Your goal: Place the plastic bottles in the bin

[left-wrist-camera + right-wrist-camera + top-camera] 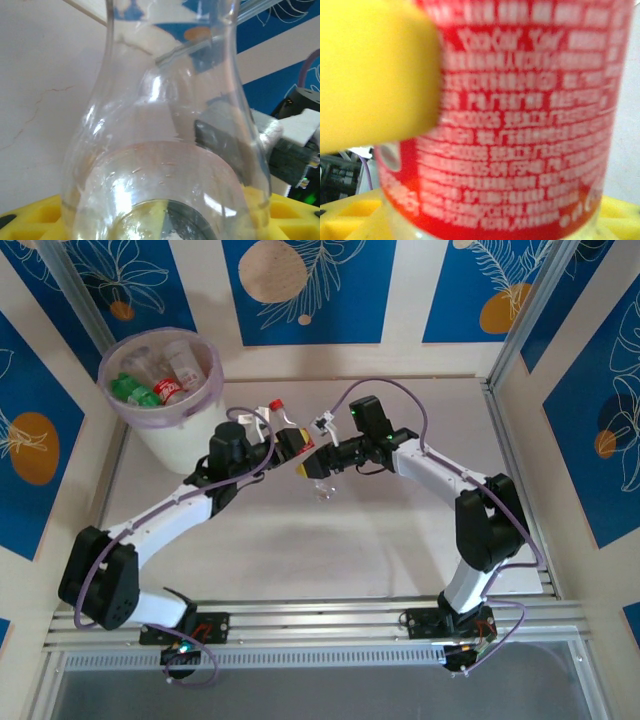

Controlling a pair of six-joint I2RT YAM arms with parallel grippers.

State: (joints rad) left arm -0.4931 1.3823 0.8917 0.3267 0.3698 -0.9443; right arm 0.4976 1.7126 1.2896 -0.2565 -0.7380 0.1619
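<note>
A clear plastic bottle (306,451) with a red cap and red label hangs tilted above the table's middle, between both grippers. My left gripper (290,442) is closing round its upper part; in the left wrist view the clear neck and shoulder (165,125) sit right between the jaws. In the right wrist view the red label (520,125) stands close before my right gripper (322,465), and a yellow finger (375,75) of the left gripper lies against it. The right jaws' own hold is hidden. The bin (165,440), white with a pink liner, stands at the back left.
Inside the bin lie a green bottle (128,388) and a red-labelled bottle (170,390), among others. Blue-and-cream walls close the table on three sides. A metal rail (320,620) runs along the near edge by the arm bases.
</note>
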